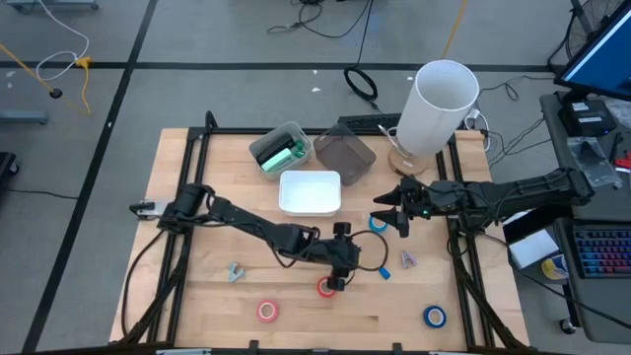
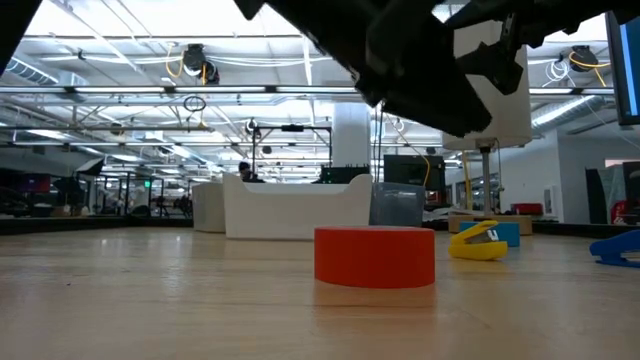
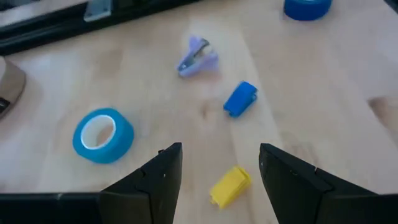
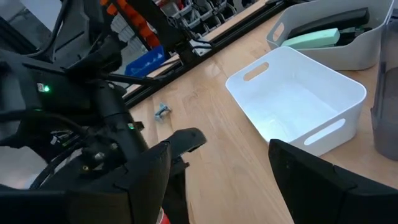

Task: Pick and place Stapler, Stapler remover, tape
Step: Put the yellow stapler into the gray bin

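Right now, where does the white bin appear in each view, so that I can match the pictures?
High view: white bin at the table's centre.
Low view: white bin in the middle background, behind the red tape roll.
Left wrist view: not in it.
Right wrist view: white bin right of centre.
Shared landmark: the dark grey container beside it.

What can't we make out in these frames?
- Low view: dark arms overhead cover the big white cylinder.
- Low view: blue object cut by the edge.
- Right wrist view: red item hidden behind a finger.
- High view: green item in the grey bin too small to identify.
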You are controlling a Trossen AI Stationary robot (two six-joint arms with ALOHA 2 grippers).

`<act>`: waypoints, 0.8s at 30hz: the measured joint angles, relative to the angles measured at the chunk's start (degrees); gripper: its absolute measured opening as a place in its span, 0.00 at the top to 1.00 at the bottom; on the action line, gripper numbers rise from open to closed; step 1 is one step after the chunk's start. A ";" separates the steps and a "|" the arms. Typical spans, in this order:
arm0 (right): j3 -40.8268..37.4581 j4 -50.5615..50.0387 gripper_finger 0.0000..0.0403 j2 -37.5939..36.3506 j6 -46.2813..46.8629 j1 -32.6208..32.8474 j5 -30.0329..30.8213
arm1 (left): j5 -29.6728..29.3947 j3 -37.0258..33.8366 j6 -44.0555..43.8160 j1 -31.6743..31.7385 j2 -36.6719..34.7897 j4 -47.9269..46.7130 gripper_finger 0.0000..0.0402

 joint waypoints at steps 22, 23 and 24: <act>0.00 0.08 0.35 0.00 -0.02 -0.02 0.00 | 13.35 -0.04 3.92 4.57 2.71 0.25 0.47; 0.00 0.10 0.35 0.00 -0.02 -0.02 0.00 | 13.94 -0.03 3.84 4.61 3.17 0.73 0.47; 0.00 0.08 0.35 0.00 -0.02 -0.02 0.00 | 14.14 -0.01 3.84 4.61 3.51 1.40 0.47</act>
